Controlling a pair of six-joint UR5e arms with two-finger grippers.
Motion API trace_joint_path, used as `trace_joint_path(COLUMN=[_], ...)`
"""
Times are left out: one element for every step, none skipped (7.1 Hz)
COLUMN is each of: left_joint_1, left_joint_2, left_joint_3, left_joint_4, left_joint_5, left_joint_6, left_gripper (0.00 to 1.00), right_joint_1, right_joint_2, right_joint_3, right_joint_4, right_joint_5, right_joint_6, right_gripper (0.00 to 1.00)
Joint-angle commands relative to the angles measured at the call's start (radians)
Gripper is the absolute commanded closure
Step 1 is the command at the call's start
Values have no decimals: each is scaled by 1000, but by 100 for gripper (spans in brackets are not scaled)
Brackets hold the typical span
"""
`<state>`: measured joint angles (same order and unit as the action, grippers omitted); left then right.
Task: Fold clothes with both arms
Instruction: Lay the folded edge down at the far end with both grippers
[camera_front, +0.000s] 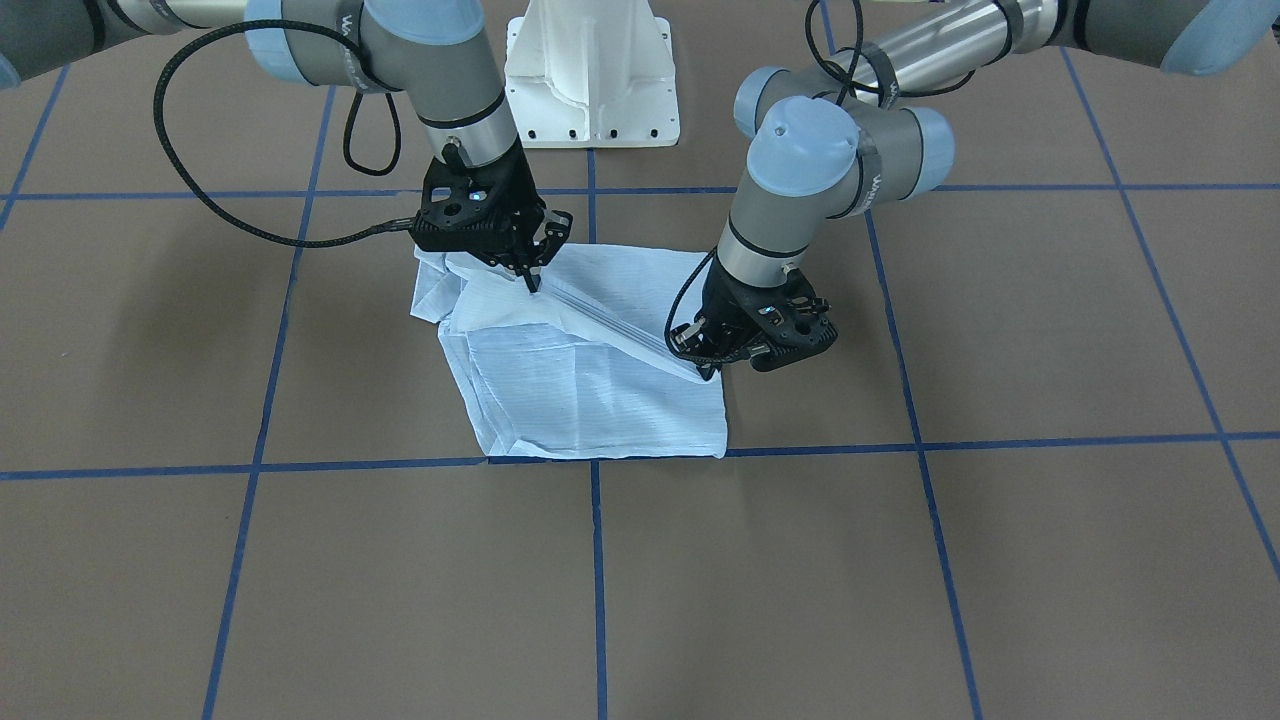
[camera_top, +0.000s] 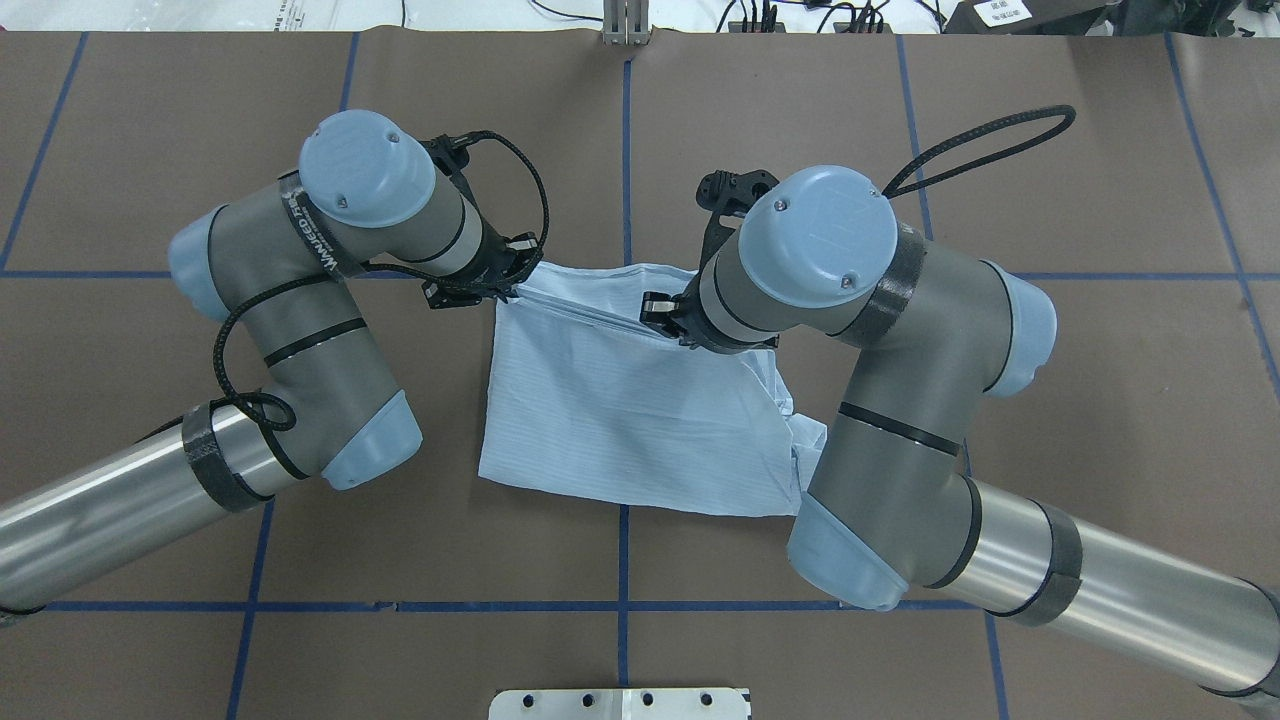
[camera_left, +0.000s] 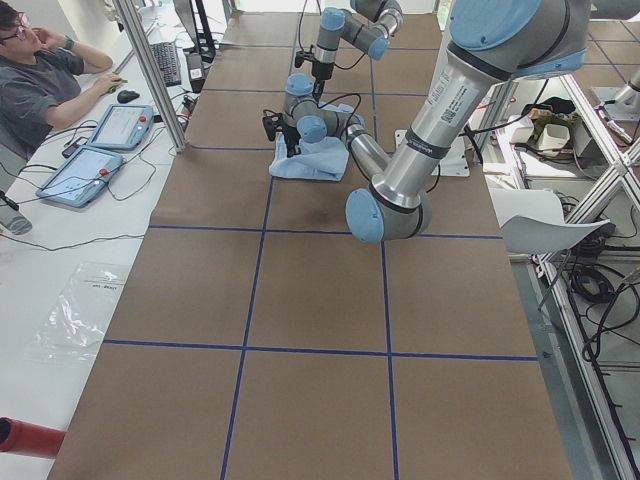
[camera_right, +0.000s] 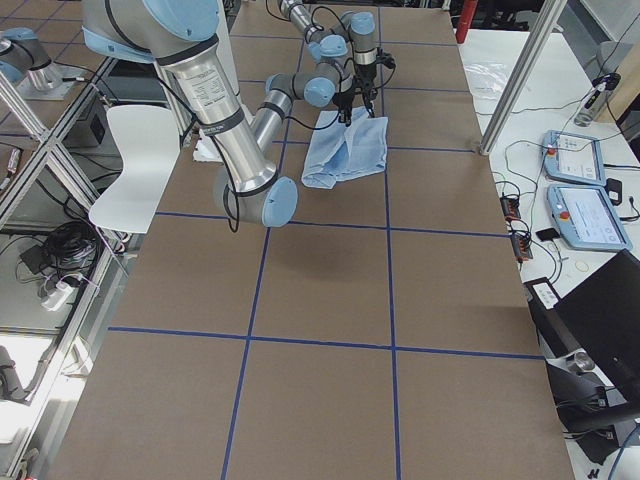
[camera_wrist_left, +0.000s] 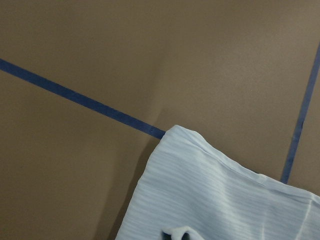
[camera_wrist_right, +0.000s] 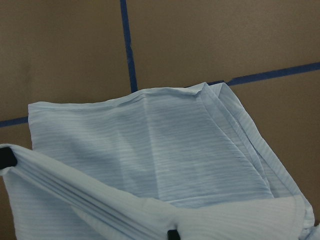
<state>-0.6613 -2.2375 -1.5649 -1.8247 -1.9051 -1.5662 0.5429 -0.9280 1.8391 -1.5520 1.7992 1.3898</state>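
Observation:
The pale blue striped shirt (camera_front: 590, 390) lies partly folded into a rough rectangle at the table's middle; it also shows in the overhead view (camera_top: 620, 410). One folded edge is lifted and stretched taut between both grippers, above the lower layers. My left gripper (camera_front: 708, 368) (camera_top: 512, 290) is shut on one end of that edge. My right gripper (camera_front: 531, 280) (camera_top: 665, 318) is shut on the other end. The left wrist view shows a shirt corner (camera_wrist_left: 200, 190) over the table. The right wrist view shows the flat lower layers (camera_wrist_right: 165, 145) under the raised fold.
The brown table top (camera_front: 900, 580) is marked with blue tape lines (camera_front: 596, 560). The white pedestal base (camera_front: 590, 80) stands at the robot's side. An operator (camera_left: 40, 80) and tablets (camera_left: 100, 145) are beyond the far table edge. A white chair (camera_right: 130, 170) stands off the table.

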Motion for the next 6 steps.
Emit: trace_joint_path(left_joint_1=[-11,-15,-17,-17,-15,-15], left_joint_2=[3,12,16,18,25,30], left_joint_3=[-9,-44,-59,-73,-78,-84], left_joint_4=[5,13,30,45,45,45], left_joint_5=[-2,-2,-2,-2,-2,-2], left_joint_6=[0,0,0,0,0,0], left_gripper=[100,100,100,100,100,100], right_joint_1=[71,71,72,72,72,72], right_joint_2=[126,126,124,126,126,126], right_joint_3=[-360,-359,-356,-354,-354,-354], right_joint_4=[155,155,155,156,155,155], right_joint_5=[3,5,6,8,9,12], right_joint_6=[-81,-78,-78,-78,-74,-71], right_gripper=[100,100,100,100,83,73])
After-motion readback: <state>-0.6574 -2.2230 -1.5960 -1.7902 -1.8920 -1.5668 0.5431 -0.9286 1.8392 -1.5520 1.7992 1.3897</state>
